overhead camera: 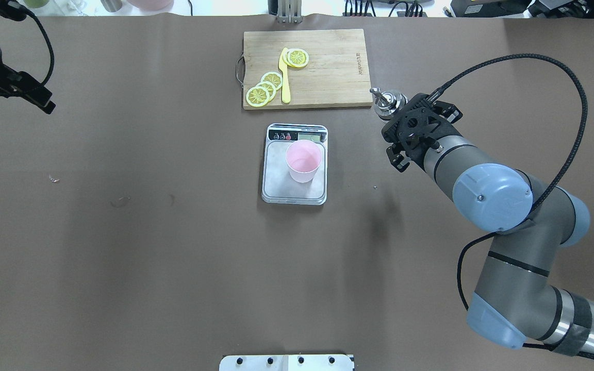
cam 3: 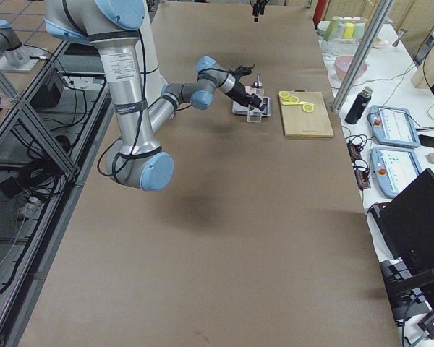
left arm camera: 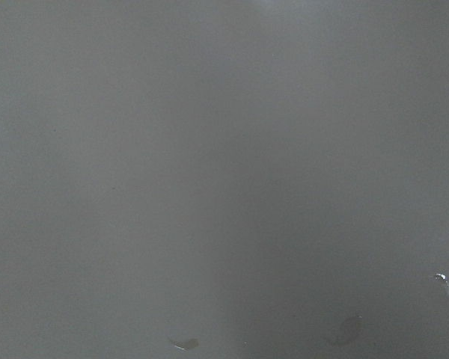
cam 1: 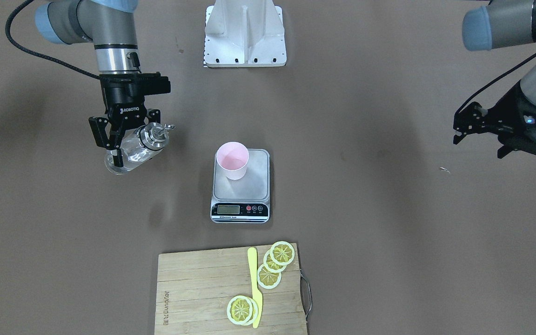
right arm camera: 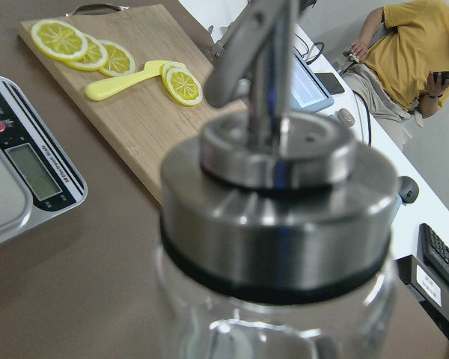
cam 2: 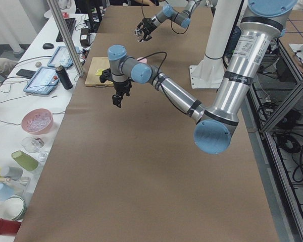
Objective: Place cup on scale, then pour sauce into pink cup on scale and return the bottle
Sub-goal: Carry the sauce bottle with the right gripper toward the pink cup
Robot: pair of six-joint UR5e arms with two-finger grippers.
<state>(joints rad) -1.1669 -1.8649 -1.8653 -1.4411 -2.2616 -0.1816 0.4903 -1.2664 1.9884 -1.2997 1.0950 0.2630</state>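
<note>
The pale pink cup (cam 1: 233, 160) (overhead camera: 303, 161) stands upright on the far half of the grey scale (cam 1: 254, 184) (overhead camera: 276, 180) at mid-table. My right gripper (cam 1: 114, 151) (overhead camera: 405, 134) is shut on the clear glass bottle (cam 1: 133, 149) (cam 3: 254, 105), off to the scale's side. Its metal pour-spout cap (overhead camera: 387, 100) (right arm camera: 277, 209) fills the right wrist view and leans toward the scale. Clear sauce shows in the bottle's lower part. The bottle does not touch the table. Far to the other side, my left gripper (cam 1: 477, 144) (overhead camera: 34, 95) hangs open and holds nothing.
A wooden cutting board (cam 1: 193, 288) (overhead camera: 328, 62) with lemon slices (cam 1: 275, 263) and a yellow knife (cam 1: 255, 288) lies beyond the scale. The white robot base (cam 1: 244, 32) stands at the table's edge. A seated person (right arm camera: 411, 52) and cluttered side benches (cam 2: 35, 121) flank the table.
</note>
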